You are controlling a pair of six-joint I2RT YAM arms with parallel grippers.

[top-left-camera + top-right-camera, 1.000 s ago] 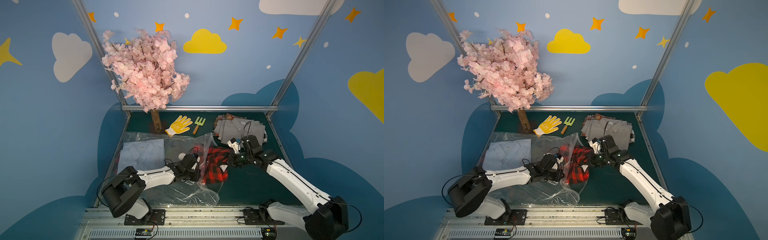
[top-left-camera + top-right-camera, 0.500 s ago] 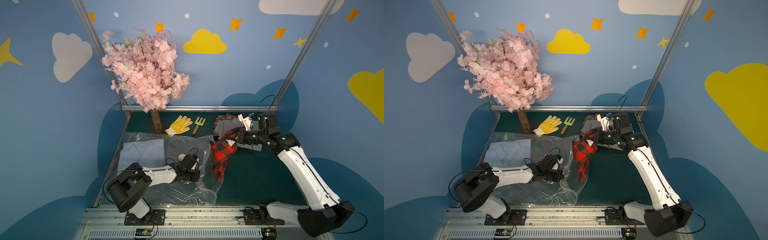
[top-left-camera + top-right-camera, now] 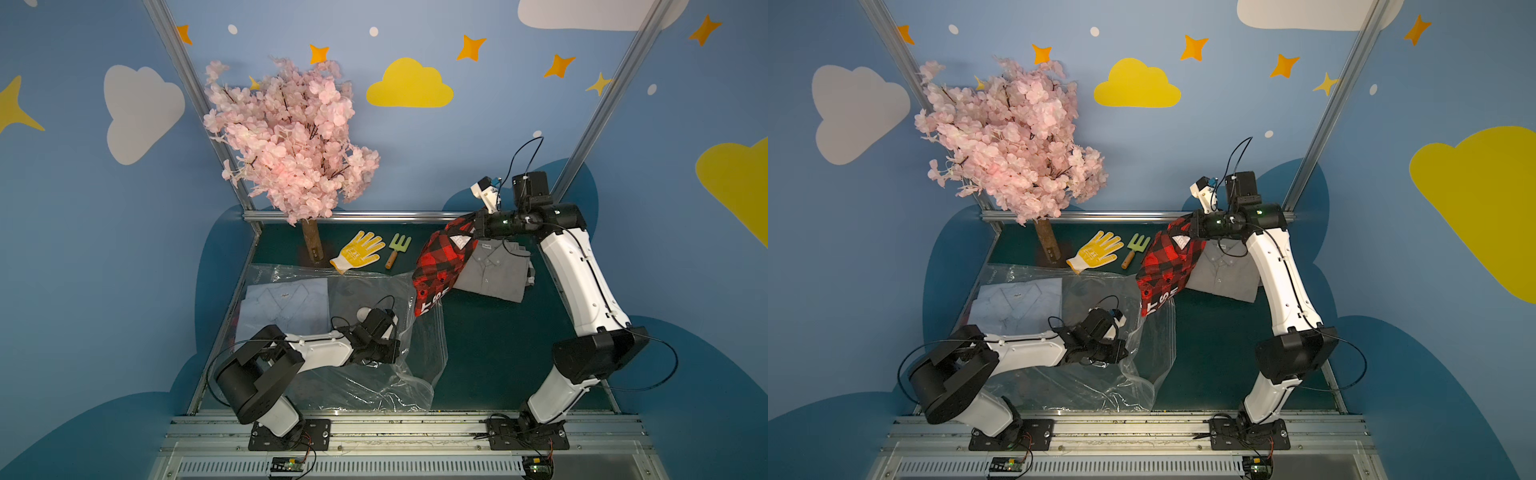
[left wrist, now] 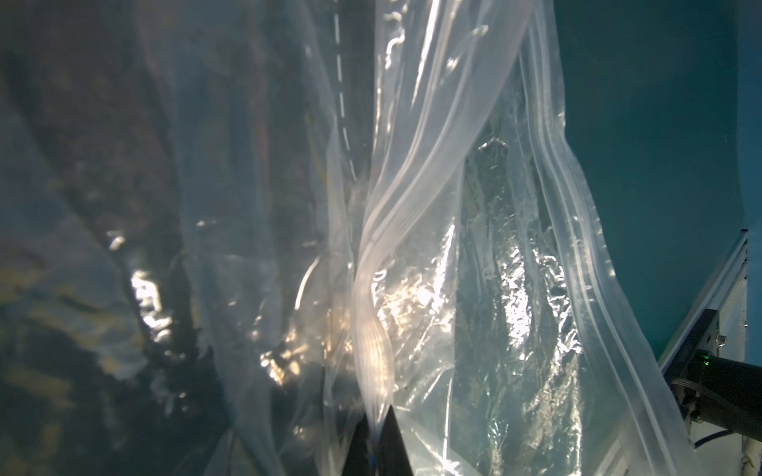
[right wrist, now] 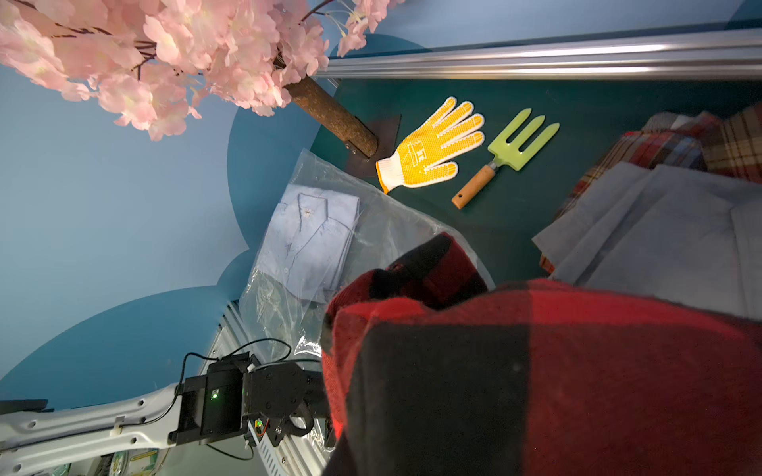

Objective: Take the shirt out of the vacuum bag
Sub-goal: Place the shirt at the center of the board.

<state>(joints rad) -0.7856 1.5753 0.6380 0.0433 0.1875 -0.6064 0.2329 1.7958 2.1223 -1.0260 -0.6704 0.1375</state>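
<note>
Across the green table (image 3: pixel 498 353), you have most of this job done. The vacuum bag (image 3: pixel 374 386) lies spread over the left and near part of the table, slack and crinkled, with its open zip edge turned toward the middle. The red plaid shirt (image 3: pixel 442 259) is up in the air at the far right, hanging in a loose fold over the edge of a stack of folded grey shirts (image 3: pixel 494 270). Nearly all of it is clear of the plastic in both top views. Only its lowest corner dangles over the bag's mouth edge, and you cannot tell from here whether that corner touches the film or just hangs in front of it. A light blue shirt (image 3: pixel 286 307) lies folded flat inside the bag at its far left end, so if that one counts too, it is untouched. What is left for the plaid shirt, by my reading, is to carry the trailing corner fully away and set the shirt down, likely on the grey stack beneath it. The right jaws are clamped on the upper end of the plaid shirt, whose cloth covers the lower right of the right wrist view and hides their tips. The left jaws are pinched together on the bag's zip strip (image 4: pixel 371 342), holding the bag down low near the front.
</note>
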